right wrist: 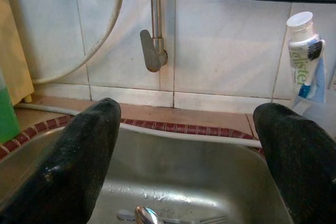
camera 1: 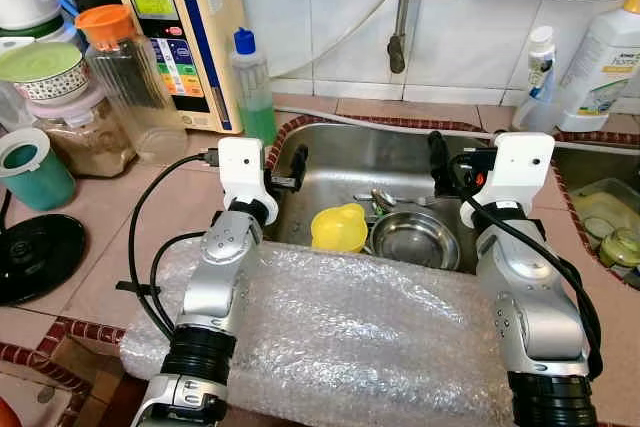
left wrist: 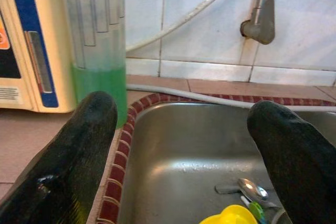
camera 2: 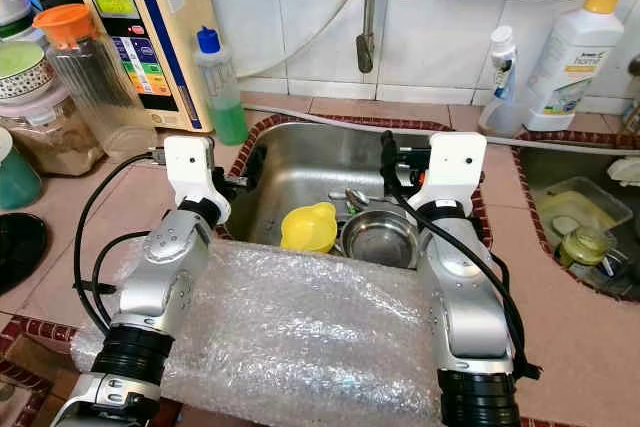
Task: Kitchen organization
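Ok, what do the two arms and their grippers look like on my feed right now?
Both arms are silver metal with ribbed black collars near the base. Each wrist carries a white boxy housing, and black cables loop along the left arm and the right arm. The left gripper and the right gripper each have two thick black fingers with rounded, matte tips.

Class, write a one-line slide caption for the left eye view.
Both open hands, left hand and right hand, poised over a sink holding a yellow cup and steel bowl.
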Controlling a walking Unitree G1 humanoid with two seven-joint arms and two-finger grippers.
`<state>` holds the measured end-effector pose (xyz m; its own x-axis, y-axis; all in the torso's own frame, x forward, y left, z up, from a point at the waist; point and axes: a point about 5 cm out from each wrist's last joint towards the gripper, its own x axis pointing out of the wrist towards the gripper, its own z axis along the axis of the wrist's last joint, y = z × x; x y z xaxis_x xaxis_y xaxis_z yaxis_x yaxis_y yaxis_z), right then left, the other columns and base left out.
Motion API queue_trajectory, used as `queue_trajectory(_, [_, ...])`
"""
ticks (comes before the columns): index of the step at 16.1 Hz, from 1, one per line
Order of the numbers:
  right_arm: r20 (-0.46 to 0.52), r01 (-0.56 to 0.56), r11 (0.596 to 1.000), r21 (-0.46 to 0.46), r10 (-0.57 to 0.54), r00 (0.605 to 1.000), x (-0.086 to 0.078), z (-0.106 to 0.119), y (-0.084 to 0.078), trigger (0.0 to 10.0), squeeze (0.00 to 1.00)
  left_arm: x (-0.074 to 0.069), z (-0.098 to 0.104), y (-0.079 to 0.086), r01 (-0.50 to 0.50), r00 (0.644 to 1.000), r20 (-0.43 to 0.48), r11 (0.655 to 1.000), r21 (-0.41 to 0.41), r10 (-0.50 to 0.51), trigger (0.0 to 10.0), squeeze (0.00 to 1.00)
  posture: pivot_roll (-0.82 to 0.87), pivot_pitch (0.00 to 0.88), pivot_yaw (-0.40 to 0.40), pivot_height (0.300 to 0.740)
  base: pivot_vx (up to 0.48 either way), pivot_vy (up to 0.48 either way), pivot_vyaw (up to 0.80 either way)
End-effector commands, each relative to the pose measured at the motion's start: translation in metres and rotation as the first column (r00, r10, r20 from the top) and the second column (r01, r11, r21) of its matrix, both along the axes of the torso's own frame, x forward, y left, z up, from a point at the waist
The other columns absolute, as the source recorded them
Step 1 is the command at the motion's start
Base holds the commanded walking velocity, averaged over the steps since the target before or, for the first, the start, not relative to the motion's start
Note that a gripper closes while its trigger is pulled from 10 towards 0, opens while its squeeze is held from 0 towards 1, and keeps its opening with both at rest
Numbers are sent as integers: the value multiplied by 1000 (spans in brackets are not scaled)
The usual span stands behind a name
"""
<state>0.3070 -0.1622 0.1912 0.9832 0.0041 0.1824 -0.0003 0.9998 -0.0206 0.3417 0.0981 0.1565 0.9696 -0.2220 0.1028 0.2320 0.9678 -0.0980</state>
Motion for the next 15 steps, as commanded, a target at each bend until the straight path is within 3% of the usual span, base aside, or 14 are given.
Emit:
queue_trajectory(1, [3,1,1000,5,-1,1000,-2,2,1,10000,0,0,6,0,7,1000,14,1000,-4,-7,10000,0,-67,0,94,740,0,0,0])
queue_trajectory(10, [-5,11,1000,17,-10,1000,-3,0,0,10000,0,0,5,1,17,1000,0,1000,7,-17,10000,0,-72,0,105,740,0,0,0])
queue_trajectory(15, [-3,16,1000,18,-16,1000,-3,1,-2,10000,0,1,6,0,17,1000,-3,1000,10,-17,10000,0,-72,0,106,740,-267,0,0])
